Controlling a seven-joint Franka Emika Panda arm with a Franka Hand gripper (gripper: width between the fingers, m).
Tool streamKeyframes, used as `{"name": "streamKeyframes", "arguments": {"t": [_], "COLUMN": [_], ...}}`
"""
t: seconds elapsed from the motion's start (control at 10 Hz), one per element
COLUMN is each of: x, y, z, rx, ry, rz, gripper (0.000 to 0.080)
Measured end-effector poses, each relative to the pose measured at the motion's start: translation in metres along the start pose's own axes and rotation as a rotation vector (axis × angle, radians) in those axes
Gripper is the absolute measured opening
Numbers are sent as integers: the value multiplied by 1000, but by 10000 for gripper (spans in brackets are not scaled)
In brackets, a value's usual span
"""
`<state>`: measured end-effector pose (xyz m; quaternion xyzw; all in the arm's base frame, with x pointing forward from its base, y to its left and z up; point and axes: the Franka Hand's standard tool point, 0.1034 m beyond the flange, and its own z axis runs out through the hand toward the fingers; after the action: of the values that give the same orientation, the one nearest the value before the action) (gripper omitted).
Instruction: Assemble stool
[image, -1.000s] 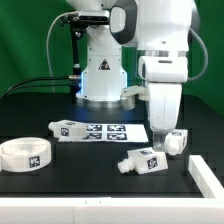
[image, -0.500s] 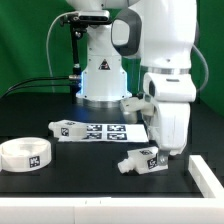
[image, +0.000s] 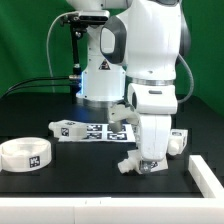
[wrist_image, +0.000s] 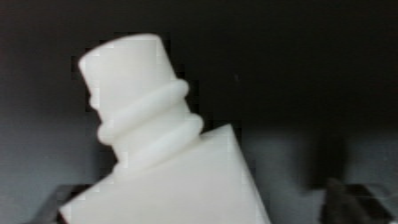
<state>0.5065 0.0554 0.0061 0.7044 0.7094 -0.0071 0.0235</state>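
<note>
The round white stool seat (image: 25, 152) lies flat at the exterior view's left front. One white leg (image: 68, 129) lies beside the marker board, another (image: 178, 140) at the right. A third leg (image: 133, 162) lies at front centre, and my gripper (image: 148, 157) is lowered over it. In the wrist view this leg (wrist_image: 157, 120) shows its threaded peg end and sits between the dark fingers (wrist_image: 349, 198), nearer the left one. My gripper (wrist_image: 210, 206) is open, with a gap showing between the leg and one finger.
The marker board (image: 106, 131) lies in front of the robot base (image: 100, 85). A white bracket (image: 208, 174) sits at the table's front right corner. The green backdrop stands behind.
The arm has moved toward the exterior view's left and down, from beside the right leg to over the front-centre leg. The parts have not moved.
</note>
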Motion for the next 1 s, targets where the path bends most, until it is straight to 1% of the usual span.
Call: {"name": "streamKeyframes", "arguments": {"t": [0.1, 0.2, 0.3, 0.4, 0.5, 0.6, 0.7, 0.8, 1.0], "x": [-1, -1, -2, -11, -29, -44, -50, -50, -49], "y": [0, 0, 0, 1, -5, -21, -32, -31, -33], "z": [0, 0, 0, -3, -9, -15, -20, -27, -23], "rx": [0, 0, -1, -25, -62, -61, -43, -37, -29], "ry": [0, 0, 0, 12, 27, 34, 32, 27, 33], "rz": [1, 1, 3, 34, 97, 218, 317, 353, 448], "gripper": [461, 325, 328, 328, 328, 328, 328, 328, 330]}}
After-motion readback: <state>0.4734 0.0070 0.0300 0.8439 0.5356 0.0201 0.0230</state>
